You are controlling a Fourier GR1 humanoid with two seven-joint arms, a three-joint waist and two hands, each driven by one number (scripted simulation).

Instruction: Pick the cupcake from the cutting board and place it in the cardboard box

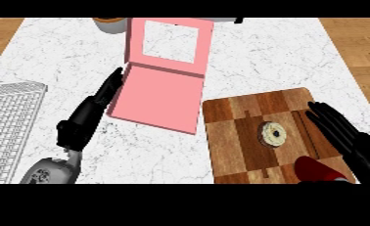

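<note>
Cupcake (pixel 274 134): small, round, seen from straight above; pale cream top with dark flecks and a darker ring at the rim. It sits near the middle of the cutting board (pixel 245 117), untouched by either hand.

Cutting board: striped wood in light and dark bands, lying on the white marbled surface (pixel 289 58) at the lower right. Its near edge is cut off by the bottom of the view.

Cardboard box (pixel 155 98): pink, flat and open, just left of the cutting board. The lid (pixel 134 41) stands back from the tray and has a square window through which the surface shows. Nothing lies in the tray.

Right hand (pixel 339 132): black, fingers straight and spread, over the right edge of the cutting board, near the cupcake but apart from it. Holding nothing.

Left hand (pixel 90 110): black, fingers straight and together, pointing up along the left edge of the cardboard box. Whether it touches the box cannot be told. Holding nothing.

Partly seen items: a red object (pixel 318 170) at the lower right, cut off and beneath the right hand, unidentifiable; a round brown-rimmed object (pixel 110 23) at the top edge, mostly cut off; a grey ribbed rack (pixel 18 122) at the left edge, cut off.
</note>
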